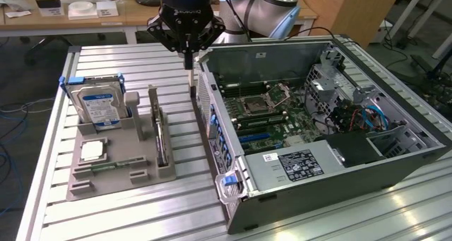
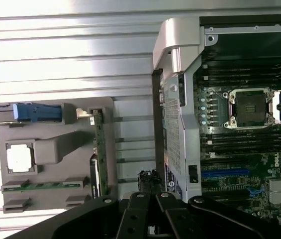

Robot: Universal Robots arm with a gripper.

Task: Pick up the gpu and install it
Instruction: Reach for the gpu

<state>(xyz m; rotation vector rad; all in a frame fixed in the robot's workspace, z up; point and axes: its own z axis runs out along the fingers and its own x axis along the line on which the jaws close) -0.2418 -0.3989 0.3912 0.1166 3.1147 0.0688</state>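
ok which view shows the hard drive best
The exterior view: the hard drive stands upright in the grey tray, its blue-white label facing the camera. The wrist view sees it edge-on, just its blue bracket and a thin grey edge.

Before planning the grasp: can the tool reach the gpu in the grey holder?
Probably yes: the gpu stands on edge in the holder, its top edge uncovered; the tool hangs above, nearer the computer case.

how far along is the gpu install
Nothing looks done yet: the gpu stands edge-on in the grey tray. The gripper hangs above the gap between tray and open computer case, apart from the card. Lifting the card and seating it on the motherboard remain.
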